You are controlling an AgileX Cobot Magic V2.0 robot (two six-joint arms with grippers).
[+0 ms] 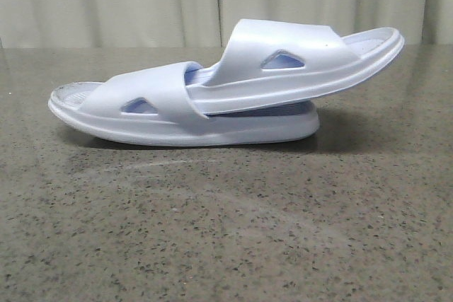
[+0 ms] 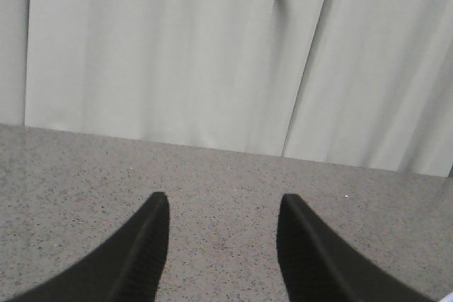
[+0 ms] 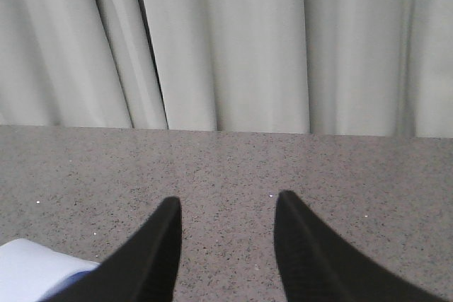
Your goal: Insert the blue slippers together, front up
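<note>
On the speckled surface [image 1: 226, 231], toward its far edge, the slippers [image 1: 212, 97] lie nested, one's heel under the other's strap; light, springy foam, likely best gripped at a sidewall; left tool [image 2: 223, 245] and right tool [image 3: 226, 245] hover released, empty.

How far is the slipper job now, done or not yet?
Looks done: the upper slipper is pushed under the strap of the lower slipper, which lies on the table. In hand: nothing; left gripper and right gripper are open, empty. Nothing visibly left.
</note>
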